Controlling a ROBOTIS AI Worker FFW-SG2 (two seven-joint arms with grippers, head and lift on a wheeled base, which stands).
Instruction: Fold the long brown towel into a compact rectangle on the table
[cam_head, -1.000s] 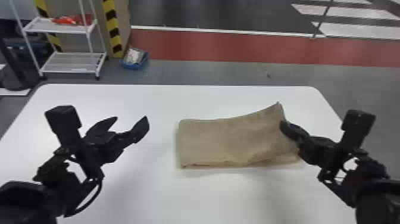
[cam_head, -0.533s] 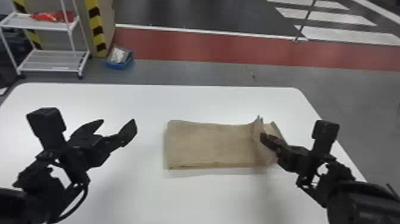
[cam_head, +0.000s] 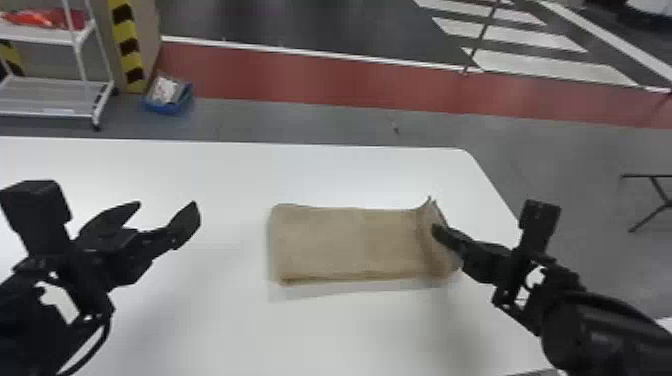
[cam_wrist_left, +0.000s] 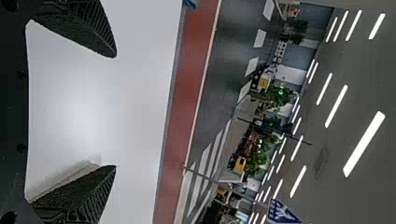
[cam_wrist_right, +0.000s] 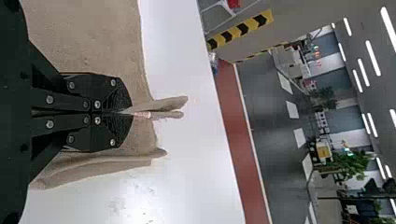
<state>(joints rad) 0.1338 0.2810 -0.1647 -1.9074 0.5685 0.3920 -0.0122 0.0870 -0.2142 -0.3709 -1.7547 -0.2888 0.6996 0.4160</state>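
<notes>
While its wide part lies flat in a folded rectangle on the white surface (cam_head: 325, 330), the brown towel (cam_head: 350, 240) rises in a pinched ridge at its right end. The right tool (cam_head: 436, 231) clenches that ridge between its 2 fingers, and cloth sticks out past the tips. A small pale strip (cam_wrist_right: 141, 114) with reddish marks shows at the pinch, its marks too small to read. To the left, apart from the towel, the left tool (cam_head: 166, 205) is above the surface, its 2 fingers spread wide. Beyond the surface, a blue bin (cam_head: 172, 107) sits on the floor beside a yellow-and-black striped pillar (cam_head: 129, 45), near a white rack (cam_head: 45, 114).
</notes>
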